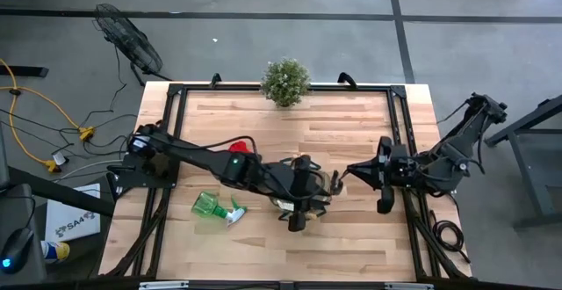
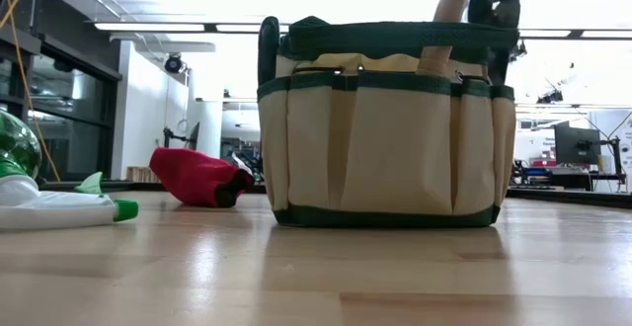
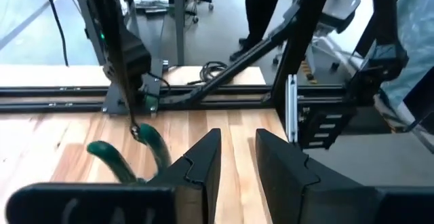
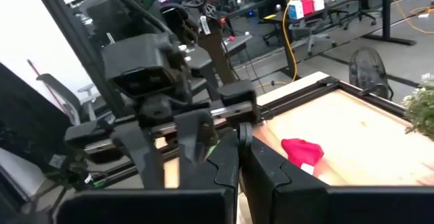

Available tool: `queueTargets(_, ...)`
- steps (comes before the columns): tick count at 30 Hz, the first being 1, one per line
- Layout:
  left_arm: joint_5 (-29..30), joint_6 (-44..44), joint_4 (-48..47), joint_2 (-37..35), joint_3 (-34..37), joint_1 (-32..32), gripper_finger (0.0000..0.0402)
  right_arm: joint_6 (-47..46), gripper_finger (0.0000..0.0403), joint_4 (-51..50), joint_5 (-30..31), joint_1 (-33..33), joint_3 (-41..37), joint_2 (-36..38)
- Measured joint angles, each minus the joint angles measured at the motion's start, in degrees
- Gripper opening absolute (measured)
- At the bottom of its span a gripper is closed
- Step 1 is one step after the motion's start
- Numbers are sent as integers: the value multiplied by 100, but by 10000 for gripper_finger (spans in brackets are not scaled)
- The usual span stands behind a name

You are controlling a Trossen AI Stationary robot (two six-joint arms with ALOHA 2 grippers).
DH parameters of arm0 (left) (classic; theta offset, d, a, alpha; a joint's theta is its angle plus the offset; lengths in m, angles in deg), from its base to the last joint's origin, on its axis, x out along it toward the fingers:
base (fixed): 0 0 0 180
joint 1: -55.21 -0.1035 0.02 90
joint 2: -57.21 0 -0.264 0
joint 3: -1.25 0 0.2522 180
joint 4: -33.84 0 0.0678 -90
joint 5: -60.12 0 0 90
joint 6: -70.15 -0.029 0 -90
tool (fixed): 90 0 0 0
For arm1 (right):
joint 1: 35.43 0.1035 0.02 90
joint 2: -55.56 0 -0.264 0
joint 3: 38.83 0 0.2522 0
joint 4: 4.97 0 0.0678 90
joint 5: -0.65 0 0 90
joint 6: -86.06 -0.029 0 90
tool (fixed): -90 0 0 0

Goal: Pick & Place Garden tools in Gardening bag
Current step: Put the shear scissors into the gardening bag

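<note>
The tan gardening bag (image 2: 385, 123) with dark green trim stands upright on the table, under my left arm in the high view (image 1: 307, 204). A wooden tool handle (image 2: 449, 15) sticks up out of it. Green pruner handles (image 3: 129, 157) show just ahead of my left gripper (image 3: 239, 166), which is open and empty over the bag (image 1: 314, 193). My right gripper (image 4: 241, 163) is shut and empty just right of the bag (image 1: 348, 172). A green spray bottle (image 1: 217, 207) lies on its side left of the bag. A red glove (image 1: 242, 145) lies behind it.
A bushy potted plant (image 1: 285, 81) stands at the table's far edge. Black frame rails (image 1: 399, 132) run along the table's sides. Bare wood lies between the bag and the plant and along the near edge.
</note>
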Motion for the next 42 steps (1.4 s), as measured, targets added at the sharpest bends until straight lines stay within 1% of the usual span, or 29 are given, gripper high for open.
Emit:
queueTargets(5,36,-126,-179,-138,-8,-6,90,17,4,37,-151,-196,0,-16)
queueTargets(14,32,-131,-416,-157,8,-39,90,139,4,292,-512,-536,-2,-88)
queueTargets(16,35,-143,-334,-269,147,-31,86,137,4,299,-553,-592,-2,-156)
queueTargets(19,27,-36,25,-615,708,-31,72,129,4,315,-641,-675,-2,-296)
queueTargets(24,-12,299,1157,-1245,2151,-31,40,-12,4,271,-853,-801,-4,-467)
queueTargets(28,292,590,1805,-2029,3177,-31,17,-87,4,173,-877,-823,-4,-518)
queueTargets(30,419,726,1776,-2396,3632,-31,8,-222,4,47,-855,-823,-7,-518)
queueTargets(34,777,880,1745,-3024,4233,-28,2,-498,4,-214,-841,-807,-7,-516)
queueTargets(36,876,969,1921,-3303,4436,-27,2,-656,4,-380,-848,-793,-7,-516)
queueTargets(37,917,1013,1863,-3462,4562,-30,2,-699,4,-436,-841,-774,-7,-516)
queueTargets(38,1000,1019,1766,-3582,4668,-29,2,-762,4,-462,-830,-759,-7,-516)
queueTargets(40,1044,1052,1872,-3726,4776,-29,2,-828,4,-575,-731,-711,-7,-516)
queueTargets(42,1148,1062,1688,-3961,4934,-28,2,-876,4,-616,-696,-677,-7,-516)
